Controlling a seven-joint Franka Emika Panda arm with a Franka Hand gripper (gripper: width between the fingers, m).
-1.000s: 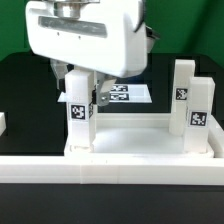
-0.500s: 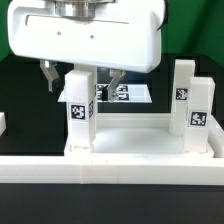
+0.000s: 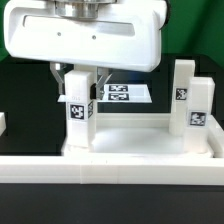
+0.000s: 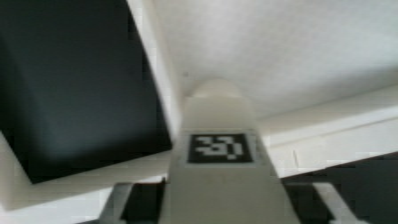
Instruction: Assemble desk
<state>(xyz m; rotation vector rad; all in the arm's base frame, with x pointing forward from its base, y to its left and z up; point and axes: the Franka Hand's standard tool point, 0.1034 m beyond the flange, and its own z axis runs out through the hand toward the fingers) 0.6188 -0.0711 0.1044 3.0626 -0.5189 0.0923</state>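
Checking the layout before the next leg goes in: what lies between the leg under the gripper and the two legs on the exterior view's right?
Only bare tabletop, seen in the exterior view; the marker board lies farther back.

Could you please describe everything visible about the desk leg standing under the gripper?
The desk leg is a white, plastic-looking square-section block with a black-and-white tag on its face. It stands upright in the tabletop's corner on the exterior view's left. The gripper has its fingers against both sides near the leg's top.
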